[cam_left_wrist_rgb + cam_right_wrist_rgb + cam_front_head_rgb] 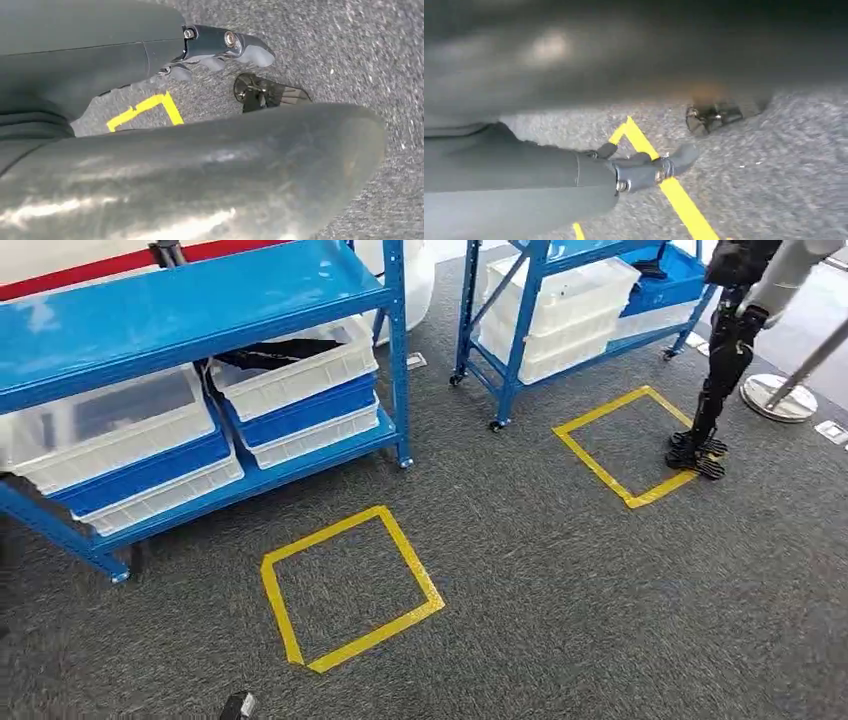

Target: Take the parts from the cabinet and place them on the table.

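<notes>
Blue cabinet (pixel 180 300) stands apart from both empty hands (pixel 220 47)

Blue shelving (pixel 200 300) with white bins (pixel 300 365) and blue bins (pixel 300 410). Dark grey speckled carpet (pixel 560 590). Yellow tape squares (pixel 350 585), second one (pixel 625 445) further off. Red strip (pixel 80 275) behind. Grey-and-black left hand (pixel 220 47).

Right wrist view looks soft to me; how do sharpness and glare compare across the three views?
Right wrist view: smeared throughout, yellow tape and right hand soft. Left wrist view: carpet crisp, glare on the blurred near cover, left hand sharp. Head view: sharp, sheen on the blue shelf.
</notes>
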Controlling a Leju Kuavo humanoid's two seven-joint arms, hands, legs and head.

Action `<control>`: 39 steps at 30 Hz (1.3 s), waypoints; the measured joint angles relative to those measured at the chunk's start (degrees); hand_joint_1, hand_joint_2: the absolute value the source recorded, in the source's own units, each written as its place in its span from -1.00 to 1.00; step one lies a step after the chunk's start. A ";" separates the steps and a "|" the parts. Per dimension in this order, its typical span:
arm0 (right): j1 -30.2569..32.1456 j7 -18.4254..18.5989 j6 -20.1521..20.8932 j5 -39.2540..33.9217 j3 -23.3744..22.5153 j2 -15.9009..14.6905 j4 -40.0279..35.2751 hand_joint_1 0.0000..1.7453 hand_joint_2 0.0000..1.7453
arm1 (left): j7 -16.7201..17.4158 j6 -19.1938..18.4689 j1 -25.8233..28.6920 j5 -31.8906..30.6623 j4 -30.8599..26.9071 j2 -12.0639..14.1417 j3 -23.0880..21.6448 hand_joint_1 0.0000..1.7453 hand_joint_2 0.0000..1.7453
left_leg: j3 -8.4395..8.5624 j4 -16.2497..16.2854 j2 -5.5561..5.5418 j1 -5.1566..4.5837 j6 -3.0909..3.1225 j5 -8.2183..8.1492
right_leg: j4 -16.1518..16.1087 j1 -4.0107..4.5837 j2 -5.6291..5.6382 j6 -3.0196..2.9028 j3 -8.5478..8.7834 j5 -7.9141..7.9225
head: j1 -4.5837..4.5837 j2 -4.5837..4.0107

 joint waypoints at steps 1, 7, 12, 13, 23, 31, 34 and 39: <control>0.01 0.00 0.00 0.00 0.00 -0.09 0.00 -1.00 -1.00 | 0.02 0.07 -0.03 0.00 0.00 -0.07 0.02 -1.00 -1.00 | -0.24 0.11 -2.76 -0.10 -0.95 0.52 | -14.77 -0.78 4.77 1.12 6.42 5.42 | 0.15 0.00; -0.01 -0.04 0.04 0.00 0.02 0.13 0.00 -1.00 -1.00 | 0.20 0.39 0.45 0.02 0.04 0.11 0.44 -1.00 -1.00 | -5.26 9.65 3.21 -0.30 -2.91 -5.46 | -15.25 -0.35 -0.71 -2.18 6.71 6.88 | -0.74 0.00; 0.03 -0.04 0.04 0.04 0.04 0.18 0.02 -1.00 -1.00 | 0.17 0.37 0.62 0.00 0.04 0.13 0.48 -1.00 -1.00 | -4.04 10.46 4.65 -0.02 -2.97 -4.17 | -15.22 -0.07 -4.87 -2.29 6.69 6.72 | -0.77 0.00; -0.04 -0.02 0.04 0.09 0.04 0.22 0.02 -1.00 -1.00 | 0.15 0.35 0.54 0.00 0.04 0.15 0.48 -1.00 -1.00 | -0.81 5.10 6.21 -0.09 -2.72 -2.06 | -15.22 -0.05 -5.52 -2.12 6.92 6.55 | -0.79 0.00; -0.08 -0.07 0.04 0.24 0.22 0.20 -0.02 -1.00 -1.00 | -0.35 0.39 -0.21 0.17 0.02 0.02 0.50 -1.00 -1.00 | 0.52 -0.28 3.08 -0.15 0.48 -0.34 | -1.73 0.07 -0.33 -0.79 1.10 -0.65 | 0.02 0.00; -0.55 -0.94 -0.07 0.81 0.92 0.09 -0.02 -1.00 -1.00 | -1.18 0.33 0.30 0.17 0.04 -0.04 0.52 -1.00 -1.00 | -0.06 0.03 -1.55 -0.49 -1.07 0.31 | -15.16 -0.67 1.28 0.75 6.16 6.26 | -0.02 0.00; -0.82 -1.03 0.00 0.81 0.98 0.13 -0.02 -1.00 -1.00 | -1.57 0.46 0.53 0.17 0.04 0.04 0.55 -1.00 -1.00 | -0.16 -0.25 -1.80 -0.12 -1.91 0.59 | -15.40 -0.70 0.84 -0.58 6.62 6.77 | -0.02 0.00; -0.03 -1.09 0.00 0.66 0.98 0.07 0.00 -1.00 -1.00 | -1.99 1.31 0.45 0.07 0.04 0.04 0.55 -1.00 -1.00 | -7.42 15.98 3.77 0.02 -2.86 -8.05 | -15.44 -0.51 -0.34 -2.02 6.64 6.73 | -0.59 0.00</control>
